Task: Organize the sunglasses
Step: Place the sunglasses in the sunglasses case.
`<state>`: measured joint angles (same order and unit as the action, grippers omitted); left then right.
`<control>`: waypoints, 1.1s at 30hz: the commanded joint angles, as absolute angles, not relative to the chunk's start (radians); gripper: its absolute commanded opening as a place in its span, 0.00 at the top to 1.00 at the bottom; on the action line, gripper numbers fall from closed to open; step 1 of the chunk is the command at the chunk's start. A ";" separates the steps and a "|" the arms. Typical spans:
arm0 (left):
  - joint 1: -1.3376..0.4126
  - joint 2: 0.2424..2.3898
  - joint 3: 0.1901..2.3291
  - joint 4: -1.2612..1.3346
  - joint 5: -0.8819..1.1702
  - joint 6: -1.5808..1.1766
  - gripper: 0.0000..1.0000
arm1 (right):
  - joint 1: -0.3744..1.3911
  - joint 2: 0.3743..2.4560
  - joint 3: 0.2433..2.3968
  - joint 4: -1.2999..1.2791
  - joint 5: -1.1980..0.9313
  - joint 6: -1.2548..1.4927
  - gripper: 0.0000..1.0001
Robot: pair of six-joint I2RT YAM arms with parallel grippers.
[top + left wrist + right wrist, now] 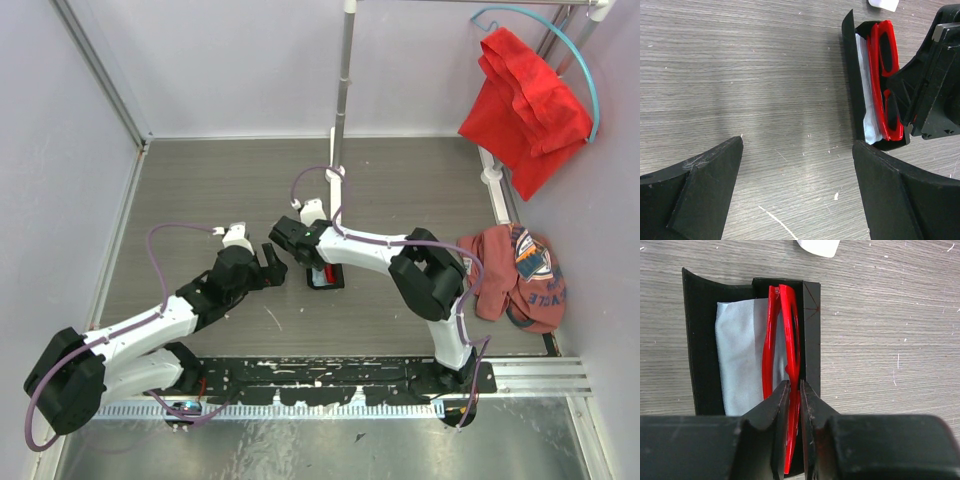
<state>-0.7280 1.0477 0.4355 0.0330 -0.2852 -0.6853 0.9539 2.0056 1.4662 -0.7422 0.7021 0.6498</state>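
Near the middle of the surface (200, 190), the right pincer (795, 388) is clamping the folded sunglasses (786, 335), holding them on edge inside the open black case (699, 340) against the pale blue cloth (737, 355). Just left of the case, the left pincer (797, 145) is hanging wide open and empty. Next, I'd judge, the right one needs to release and lift clear, and then the case needs closing.

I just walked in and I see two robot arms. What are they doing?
The right gripper is pinching the red sunglasses, which sit folded inside an open black case along with a pale blue cloth. The left gripper hangs open beside the case, above the table, holding nothing. The case is not closed yet.
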 commanded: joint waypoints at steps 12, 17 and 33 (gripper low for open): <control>-0.722 1.027 0.412 0.062 -0.285 -0.684 0.02 | 0.970 2.014 1.511 -0.752 0.738 0.662 0.77; -0.722 1.022 0.411 0.060 -0.287 -0.684 0.02 | 0.973 2.016 1.513 -0.752 0.738 0.661 0.78; -0.720 1.025 0.411 0.063 -0.284 -0.684 0.02 | 0.974 2.028 1.520 -0.768 0.755 0.677 0.91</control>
